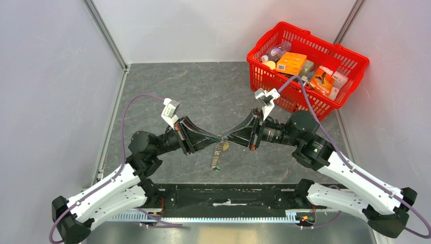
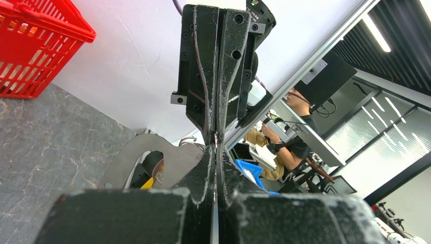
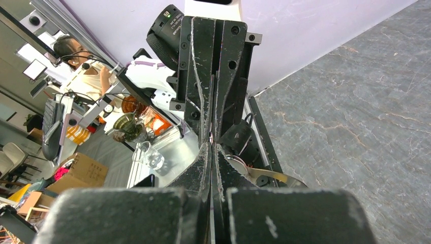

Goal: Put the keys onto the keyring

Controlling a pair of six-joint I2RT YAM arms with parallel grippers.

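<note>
My left gripper [image 1: 218, 138] and right gripper [image 1: 225, 137] meet tip to tip above the middle of the table, both shut. The keyring [image 1: 217, 155] hangs from that meeting point: a grey-olive strap with a yellow-gold tag [image 1: 225, 146] and a green tag [image 1: 216, 169] at its lower end. In the left wrist view my left gripper [image 2: 216, 146] pinches a thin sliver of metal [image 2: 215, 138] against the other gripper's tips. The right wrist view shows my right gripper [image 3: 211, 145] shut on a small metal bit [image 3: 211, 137]. The keys show below the fingertips in the wrist views.
A red basket [image 1: 356, 61] with bottles and boxes stands at the far right of the table, just behind the right arm. It also shows at the upper left of the left wrist view, red basket [image 2: 30, 51]. Grey walls close the table's left, back and right sides.
</note>
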